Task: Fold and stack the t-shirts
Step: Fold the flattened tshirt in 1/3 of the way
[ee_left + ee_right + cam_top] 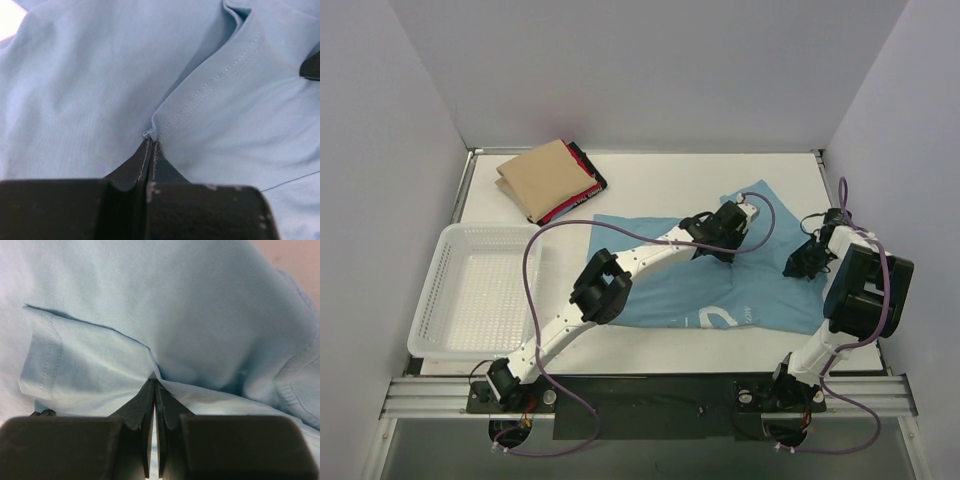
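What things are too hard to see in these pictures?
Red-and-black t-shirt: top view, mostly under the tan t-shirt.
White lettering on the light blue t-shirt: top view, too small to read.
Left gripper, right gripper: wrist views, how much cloth they pinch is hidden inside the shut jaws.

The basket (440,250) sits at the near left of the bench (650,170). Behind it, at the far left, a folded t-shirt (545,175) lies on a second folded t-shirt (584,182). Right of the basket lies the spread t-shirt (660,290). The left claw (722,250) pinches its far part and the right claw (796,267) pinches its right part.
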Available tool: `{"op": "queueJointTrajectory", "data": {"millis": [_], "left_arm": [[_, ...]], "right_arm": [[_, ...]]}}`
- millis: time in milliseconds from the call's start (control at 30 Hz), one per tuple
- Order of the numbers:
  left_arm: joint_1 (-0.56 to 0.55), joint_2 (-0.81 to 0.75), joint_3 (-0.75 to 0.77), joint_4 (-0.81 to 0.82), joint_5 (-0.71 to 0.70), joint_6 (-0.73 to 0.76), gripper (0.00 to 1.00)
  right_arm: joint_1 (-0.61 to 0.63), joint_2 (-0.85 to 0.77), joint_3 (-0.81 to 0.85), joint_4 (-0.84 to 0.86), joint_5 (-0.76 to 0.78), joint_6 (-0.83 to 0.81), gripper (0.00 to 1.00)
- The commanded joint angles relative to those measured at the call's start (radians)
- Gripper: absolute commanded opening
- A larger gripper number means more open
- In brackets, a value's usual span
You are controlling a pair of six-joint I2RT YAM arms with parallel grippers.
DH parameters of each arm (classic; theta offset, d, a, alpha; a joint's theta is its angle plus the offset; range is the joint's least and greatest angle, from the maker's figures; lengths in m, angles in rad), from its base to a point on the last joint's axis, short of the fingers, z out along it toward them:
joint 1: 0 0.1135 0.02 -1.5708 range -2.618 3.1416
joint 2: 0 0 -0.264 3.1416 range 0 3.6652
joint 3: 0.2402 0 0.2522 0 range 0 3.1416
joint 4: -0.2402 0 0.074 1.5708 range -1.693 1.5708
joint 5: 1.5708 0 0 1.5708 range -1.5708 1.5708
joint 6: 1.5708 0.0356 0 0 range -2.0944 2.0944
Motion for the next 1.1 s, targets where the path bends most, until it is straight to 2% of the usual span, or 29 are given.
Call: {"op": "queueJointTrajectory", "data": {"millis": [0, 233, 267, 300, 367, 533, 733, 833, 867, 900, 933, 967, 1000, 1033, 1067], "left_arm": [[0.017, -0.099, -0.023, -0.025, -0.049, 0.006, 0.00], [0.017, -0.103, -0.032, -0.029, -0.015, 0.018, 0.00], [0.017, -0.103, -0.032, -0.025, -0.003, 0.024, 0.03], [0.016, -0.105, -0.031, -0.022, 0.028, 0.036, 0.21], [0.014, -0.106, -0.021, -0.011, 0.060, 0.062, 0.37], [0.020, -0.136, 0.015, -0.023, 0.030, 0.150, 0.42], [0.063, -0.234, -0.018, -0.086, 0.158, 0.268, 0.45], [0.111, -0.321, -0.147, -0.113, 0.305, 0.294, 0.45], [0.140, -0.371, -0.191, -0.114, 0.338, 0.357, 0.46], [0.157, -0.396, -0.296, -0.109, 0.381, 0.388, 0.47], [0.181, -0.466, -0.351, -0.100, 0.398, 0.467, 0.49], [0.197, -0.511, -0.483, -0.091, 0.419, 0.509, 0.51], [0.220, -0.581, -0.609, -0.089, 0.427, 0.614, 0.54], [0.232, -0.623, -0.660, -0.119, 0.436, 0.668, 0.55], [0.247, -0.696, -0.772, -0.141, 0.435, 0.782, 0.57]], "right_arm": [[-0.029, 0.036, -0.008, -0.093, 0.113, -0.014, 0.00], [-0.031, 0.027, -0.005, -0.076, 0.088, -0.046, 0.00], [-0.027, 0.014, 0.001, -0.065, 0.062, -0.054, 0.00], [-0.020, 0.002, 0.013, -0.062, 0.049, -0.068, 0.00], [-0.005, -0.028, 0.039, -0.055, 0.016, -0.088, 0.00], [0.037, -0.084, 0.117, -0.044, 0.019, -0.105, 0.00], [0.051, 0.060, 0.223, -0.062, -0.019, 0.008, 0.00], [0.054, 0.154, 0.226, -0.032, -0.045, 0.124, 0.00], [0.058, 0.171, 0.232, -0.027, -0.042, 0.165, 0.00], [0.060, 0.192, 0.235, -0.025, -0.019, 0.180, 0.00], [0.062, 0.201, 0.248, -0.027, -0.004, 0.199, 0.00], [0.060, 0.214, 0.252, -0.030, 0.037, 0.207, 0.00], [0.057, 0.215, 0.263, -0.030, 0.054, 0.214, 0.00], [0.055, 0.221, 0.268, -0.036, 0.085, 0.217, 0.00], [0.055, 0.221, 0.283, -0.038, 0.096, 0.219, 0.00]]}}
